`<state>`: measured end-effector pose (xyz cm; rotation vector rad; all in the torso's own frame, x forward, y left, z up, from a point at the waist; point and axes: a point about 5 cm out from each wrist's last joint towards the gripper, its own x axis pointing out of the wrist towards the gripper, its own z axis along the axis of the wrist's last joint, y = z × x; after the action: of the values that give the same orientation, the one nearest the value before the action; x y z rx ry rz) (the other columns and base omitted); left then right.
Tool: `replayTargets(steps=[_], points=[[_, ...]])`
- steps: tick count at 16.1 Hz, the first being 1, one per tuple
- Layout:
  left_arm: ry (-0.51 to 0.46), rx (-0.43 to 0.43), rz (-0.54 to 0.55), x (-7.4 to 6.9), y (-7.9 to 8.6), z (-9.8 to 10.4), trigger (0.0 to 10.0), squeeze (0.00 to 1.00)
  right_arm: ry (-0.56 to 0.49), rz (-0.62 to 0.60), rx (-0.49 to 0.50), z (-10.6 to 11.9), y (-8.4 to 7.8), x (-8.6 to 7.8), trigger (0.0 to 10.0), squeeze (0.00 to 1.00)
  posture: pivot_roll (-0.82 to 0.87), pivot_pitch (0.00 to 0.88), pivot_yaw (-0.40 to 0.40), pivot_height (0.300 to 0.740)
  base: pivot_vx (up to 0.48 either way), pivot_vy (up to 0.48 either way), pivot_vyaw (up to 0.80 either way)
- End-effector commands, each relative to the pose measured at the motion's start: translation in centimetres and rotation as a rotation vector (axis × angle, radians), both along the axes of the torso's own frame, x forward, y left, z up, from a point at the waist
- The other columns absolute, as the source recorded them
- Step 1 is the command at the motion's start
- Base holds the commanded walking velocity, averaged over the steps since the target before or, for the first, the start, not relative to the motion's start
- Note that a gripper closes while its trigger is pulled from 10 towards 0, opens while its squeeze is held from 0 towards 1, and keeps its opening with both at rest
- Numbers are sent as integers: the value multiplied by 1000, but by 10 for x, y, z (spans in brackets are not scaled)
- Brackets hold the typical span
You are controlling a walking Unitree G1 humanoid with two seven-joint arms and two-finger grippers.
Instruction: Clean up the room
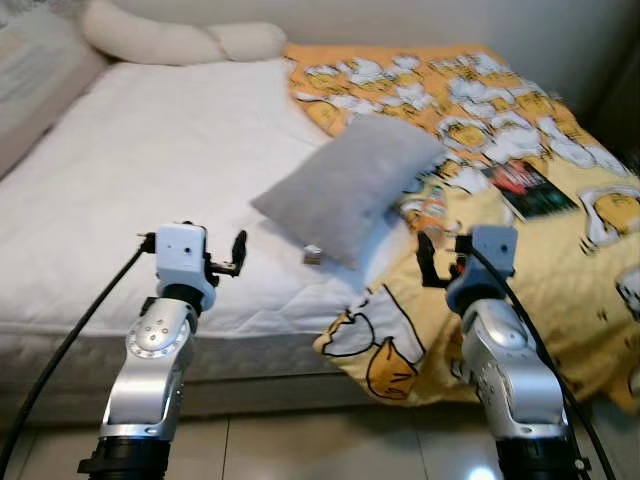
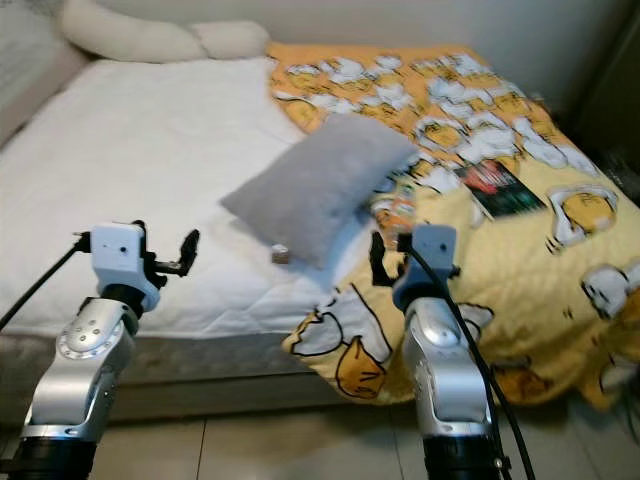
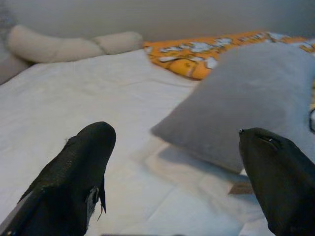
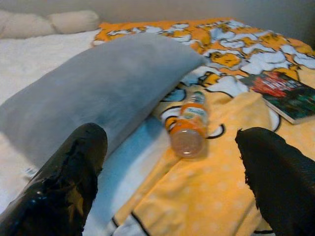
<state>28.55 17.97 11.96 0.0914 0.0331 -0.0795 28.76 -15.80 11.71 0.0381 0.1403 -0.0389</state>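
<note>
While one grey pillow [image 1: 350, 185], one bottle [image 4: 188, 125] and one book [image 1: 527, 189] lie on the bed [image 1: 150, 170], left hand [image 1: 225, 258] and right hand [image 1: 428, 262] hover level — both spread, empty.

Bed [image 1: 150, 160] with pillow [image 1: 350, 185], blanket [image 1: 560, 260]

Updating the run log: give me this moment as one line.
left gripper: open, over white mattress | right gripper: open, facing orange bottle lying on yellow blanket | grey pillow: beside bottle

Bed [image 1: 150, 180] with white quilted mattress standing against a pale wall [image 1: 400, 20], above a glossy tiled floor [image 1: 300, 445].
</note>
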Motion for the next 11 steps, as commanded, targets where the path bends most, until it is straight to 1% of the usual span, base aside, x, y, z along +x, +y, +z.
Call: replayTargets(steps=[1, 4, 5, 6, 8, 11], points=[[-3, -8, -19, 3, -5, 3, 10000, 1000, 3, -18, -8, 0, -5, 0, 10000, 0, -50, 0, 44, 740, 334, 0, 0], [-3, -9, -26, 3, -7, 3, 10000, 1000, 3, -20, -21, 0, -6, 0, 10000, 0, -52, 0, 45, 740, 331, 0, 0], [-3, -6, -34, 4, -8, 4, 10000, 1000, -2, -30, 6, 0, -8, 1, 10000, 0, -53, 0, 44, 740, 330, 0, -506], [-3, -4, -38, 4, -9, 4, 10000, 1000, 0, -31, 7, 0, -8, 1, 10000, 0, -53, 0, 44, 740, 334, 0, -800], [-8, 8, -53, 3, -12, 5, 10000, 1000, 7, -34, -25, 0, -11, 1, 10000, 0, -53, 0, 44, 740, 334, 0, -800], [-15, 14, -71, 3, -16, 7, 10000, 1000, 0, -24, -40, 1, -12, 3, 10000, 0, -54, 0, 38, 740, 326, 0, 0]])
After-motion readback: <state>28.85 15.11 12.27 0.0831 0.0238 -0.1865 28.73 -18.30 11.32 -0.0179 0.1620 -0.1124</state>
